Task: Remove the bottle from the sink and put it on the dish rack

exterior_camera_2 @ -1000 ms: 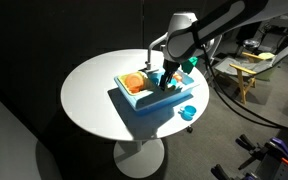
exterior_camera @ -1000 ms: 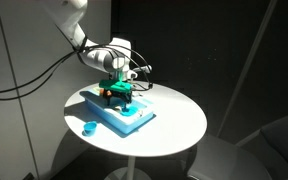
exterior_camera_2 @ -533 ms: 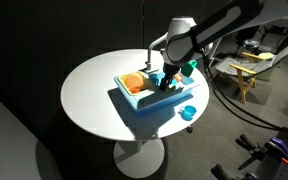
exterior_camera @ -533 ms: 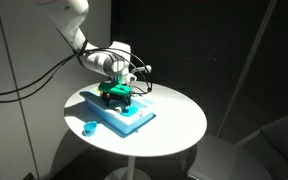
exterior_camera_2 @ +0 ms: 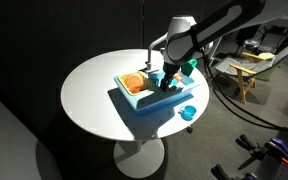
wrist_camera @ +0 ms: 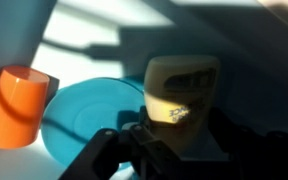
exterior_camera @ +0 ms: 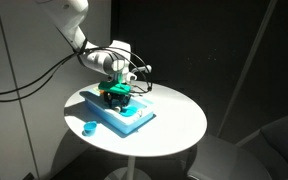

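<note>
One gripper (exterior_camera_2: 166, 86) down in the sink (exterior_camera_2: 144, 108), jaws either side of the bottle (wrist_camera: 182, 90), grip unclear.

Pale yellow bottle (wrist_camera: 182, 95) sits in light blue sink (exterior_camera_2: 149, 108); yellow dish rack (exterior_camera_2: 134, 84) at its end.

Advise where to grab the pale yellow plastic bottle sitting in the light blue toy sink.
Take the pale yellow plastic bottle across the two sides of its broad body, coming straight down from above. The walls of the light blue toy sink probably block a sideways approach, and the gripper hangs over the basin on that line.
</note>
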Controlling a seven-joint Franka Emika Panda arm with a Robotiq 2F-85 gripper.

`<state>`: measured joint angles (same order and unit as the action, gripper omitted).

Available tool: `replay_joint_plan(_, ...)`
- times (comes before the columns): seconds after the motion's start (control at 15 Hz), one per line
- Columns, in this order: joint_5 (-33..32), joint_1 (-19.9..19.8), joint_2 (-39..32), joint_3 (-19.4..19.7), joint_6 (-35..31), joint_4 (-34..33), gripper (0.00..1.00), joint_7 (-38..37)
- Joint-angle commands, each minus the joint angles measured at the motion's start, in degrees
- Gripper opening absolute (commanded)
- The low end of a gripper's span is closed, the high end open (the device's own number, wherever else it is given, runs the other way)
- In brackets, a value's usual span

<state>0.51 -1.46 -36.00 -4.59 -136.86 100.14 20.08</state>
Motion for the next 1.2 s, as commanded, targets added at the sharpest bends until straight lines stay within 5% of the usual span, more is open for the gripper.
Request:
replay_joint_plan(0.0, 0.3, -0.7, -0.4, -0.5, 1.0, -0.6, 0.35, -0.8)
replay_joint_plan(0.13, 0.3, -0.7, -0.1, -0.6, 1.0, -0.6, 0.29, -0.8)
replay_joint_plan(0.33, 0.3, -0.8, -0.4, -0.6, 1.1, -0.6, 0.04, -0.8)
replay_joint_plan(1.13, 0.6, -0.5, 1.9, -0.8, 2.7, 0.2, 0.05, -2.0)
